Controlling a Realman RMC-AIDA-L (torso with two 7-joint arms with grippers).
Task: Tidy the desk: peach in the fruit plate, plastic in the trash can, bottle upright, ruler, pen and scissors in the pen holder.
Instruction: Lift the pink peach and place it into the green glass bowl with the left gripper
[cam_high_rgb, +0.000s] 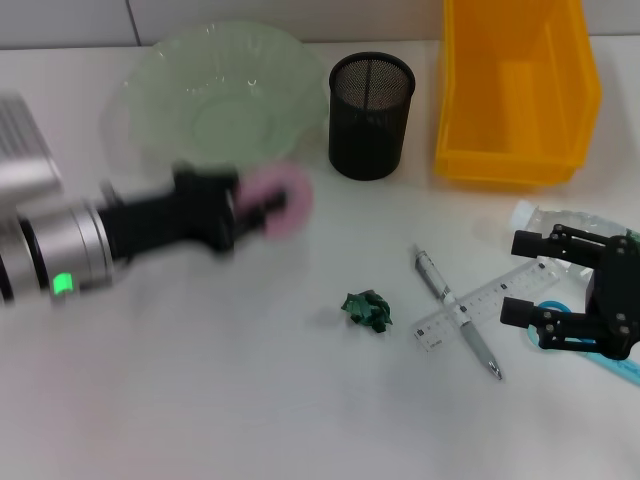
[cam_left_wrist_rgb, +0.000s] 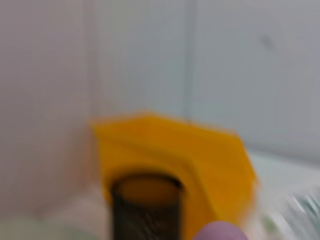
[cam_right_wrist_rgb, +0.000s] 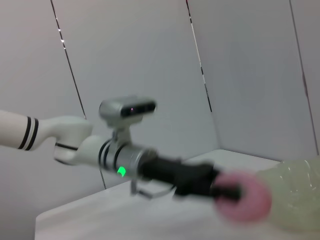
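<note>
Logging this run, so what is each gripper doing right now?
Left gripper: shut on the peach, near the fruit plate.
Right gripper: open, empty, over the ruler.

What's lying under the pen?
The clear ruler lies under the pen, which crosses it slantwise. Bare white table shows around them. The strip of ruler beneath the pen is covered.

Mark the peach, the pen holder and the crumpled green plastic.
peach (cam_high_rgb: 282, 201), head view, on its pink side beyond the left gripper (cam_high_rgb: 268, 205).
pen holder (cam_high_rgb: 370, 128), head view, on the black mesh wall facing the camera.
crumpled green plastic (cam_high_rgb: 367, 309), head view, at the middle of the wad on the desk.
</note>
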